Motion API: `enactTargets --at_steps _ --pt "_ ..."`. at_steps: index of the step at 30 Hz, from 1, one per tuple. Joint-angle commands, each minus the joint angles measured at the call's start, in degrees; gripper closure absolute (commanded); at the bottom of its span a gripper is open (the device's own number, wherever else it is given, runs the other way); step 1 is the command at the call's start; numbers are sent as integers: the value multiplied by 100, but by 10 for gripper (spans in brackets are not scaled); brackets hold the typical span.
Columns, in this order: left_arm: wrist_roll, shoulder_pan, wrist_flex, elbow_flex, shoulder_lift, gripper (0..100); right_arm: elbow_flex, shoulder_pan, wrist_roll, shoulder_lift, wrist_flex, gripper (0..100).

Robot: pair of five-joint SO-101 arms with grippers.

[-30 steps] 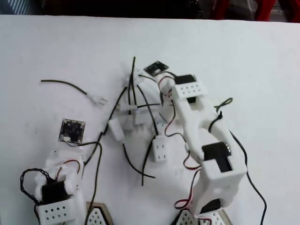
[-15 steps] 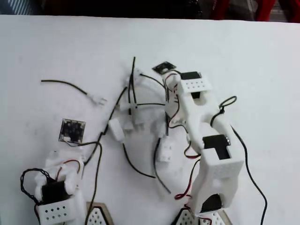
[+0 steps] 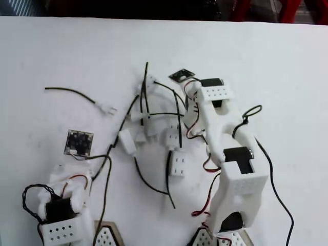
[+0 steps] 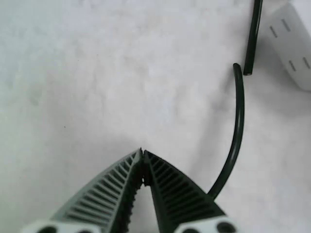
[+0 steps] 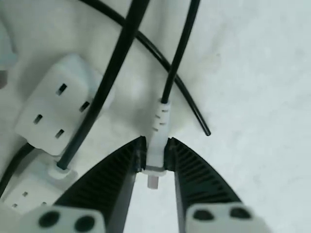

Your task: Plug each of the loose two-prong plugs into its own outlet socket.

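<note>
White matte table [image 3: 266, 51] with faint grey smudges. Its far edge runs along the top of the high view. Dark room behind it, red shapes [image 3: 287, 7] at far right, pale striped patch [image 3: 18, 6] at far left.

Right arm [image 3: 225, 133] stretches from the near edge toward table centre. Right end effector [image 5: 154, 143] is pinching a white two-prong plug [image 5: 158, 128] by its sides. One metal prong [image 5: 153, 182] sticks out past the fingers, and its thin black cord [image 5: 180, 53] leads away over the table. Just beside the held plug a white outlet socket [image 5: 56, 107] lies face up, with a thicker black cable [image 5: 116, 63] crossing its edge.

High view: lower socket [image 3: 178, 163] and upper socket [image 3: 173, 137] lie flat just left of the right arm. A cluster of white plugs [image 3: 141, 134] with tangled black cords sits further left. One small loose plug [image 3: 107, 108] lies well apart on the left, on a curved cord. Small square board [image 3: 78, 142] lies flat near the left arm [image 3: 61, 210]. A dark board [image 3: 181, 75] sits by the right arm's far end.

Left arm is folded at the near-left corner. Left end effector [image 4: 143, 154] has its fingers pressed together with nothing between, over bare table. A curved black cord end [image 4: 238, 126] lies beside it, and a white socket corner [image 4: 296, 43] further off
</note>
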Motion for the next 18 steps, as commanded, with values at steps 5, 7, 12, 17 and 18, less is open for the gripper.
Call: enactTargets --at_steps 5,7,12,17,18 --pt "-35 -66 -9 -26 -4 976 -88 57 53 -40 48 943" --pt "-35 -66 -9 -26 -4 976 -88 57 53 -40 48 943" --pt "-44 -66 -9 -26 -4 976 -79 57 62 -22 66 943" --pt "-44 -66 -9 -26 -4 976 -132 31 62 409 66 943" --pt "-44 -66 0 -26 -4 976 -149 48 62 453 66 945"
